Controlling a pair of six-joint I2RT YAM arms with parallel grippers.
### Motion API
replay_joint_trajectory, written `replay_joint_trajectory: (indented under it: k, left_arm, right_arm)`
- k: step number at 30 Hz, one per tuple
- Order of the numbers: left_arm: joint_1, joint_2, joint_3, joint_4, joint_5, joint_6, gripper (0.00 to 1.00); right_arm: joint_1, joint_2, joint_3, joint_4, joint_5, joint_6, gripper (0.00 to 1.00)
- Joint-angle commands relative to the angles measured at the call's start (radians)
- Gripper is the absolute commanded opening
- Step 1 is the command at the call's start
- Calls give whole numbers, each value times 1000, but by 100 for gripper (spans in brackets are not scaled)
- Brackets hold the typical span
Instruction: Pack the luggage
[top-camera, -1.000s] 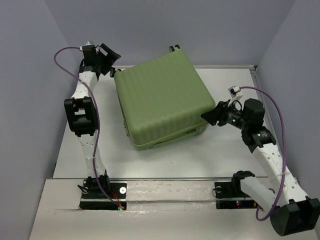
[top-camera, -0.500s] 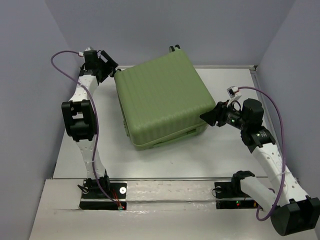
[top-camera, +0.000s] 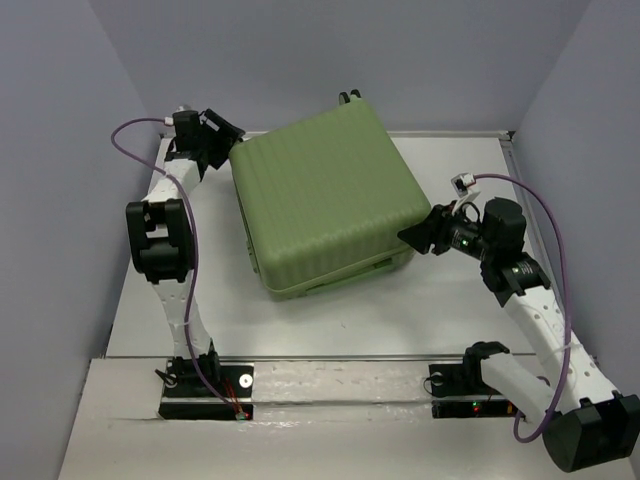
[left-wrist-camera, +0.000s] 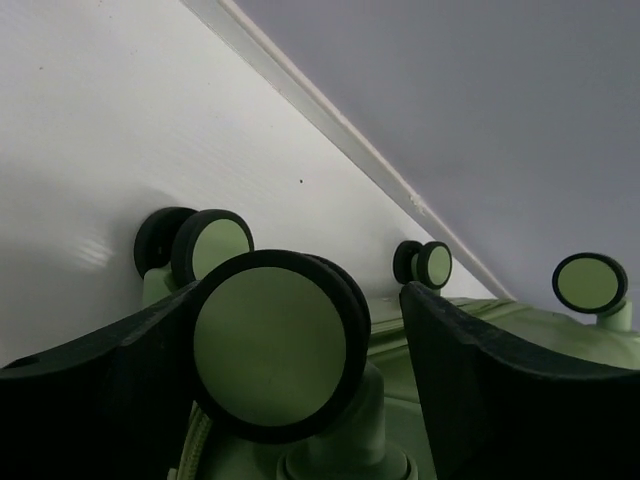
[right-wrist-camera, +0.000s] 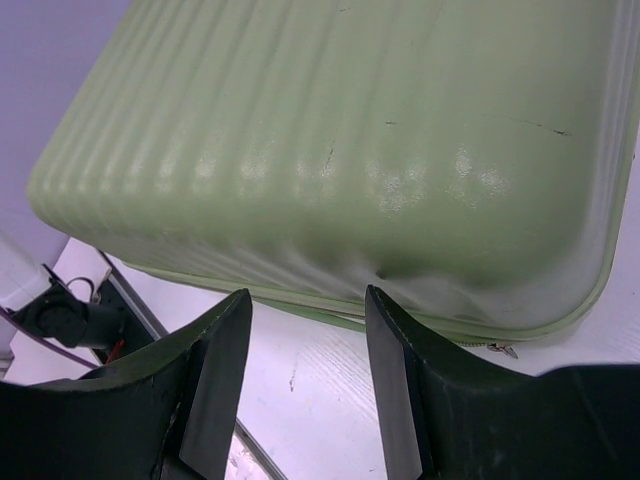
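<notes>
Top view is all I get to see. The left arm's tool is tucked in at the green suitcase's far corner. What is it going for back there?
Observer: The left wrist view shows one caster wheel of the suitcase, black tyre with a pale green hub, sitting between the open fingers of the left tool.
Operator: And the right tool at the other corner, has it got hold of the case?
Observer: The right wrist view says no. The fingers of the right tool stand apart with nothing between them, pointing at the seam along the case's lower edge.
</notes>
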Motion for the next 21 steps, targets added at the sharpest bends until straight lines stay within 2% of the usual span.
replay_joint_trajectory:
  k: [1,2,3,4,5,8,16,21]
  left_arm:
    - [-27,-44,-46,216,64,-133,70]
    - [-29,-54,-55,241,67,-144,61]
    - [-29,-60,-67,296,72,-152,39]
    - [-29,-66,-76,313,81,-167,32]
    - [-27,-84,-87,319,77,-169,19]
    - [-27,-136,-92,327,58,-150,6]
    - [-35,-265,-9,298,69,-149,6]
    - [-44,-311,48,249,70,-146,6]
  right_arm:
    - [24,-8,-4,24,-20,-2,55]
    - [24,-11,-4,22,-20,-2,55]
    - [24,-16,-2,22,-20,-2,55]
    - [24,-17,-1,19,-20,-2,55]
    - [24,-17,-1,21,-20,-4,55]
    - [24,-11,-4,21,-15,-2,55]
    - [24,16,-14,22,57,6,70]
    - [24,44,-24,31,56,7,71]
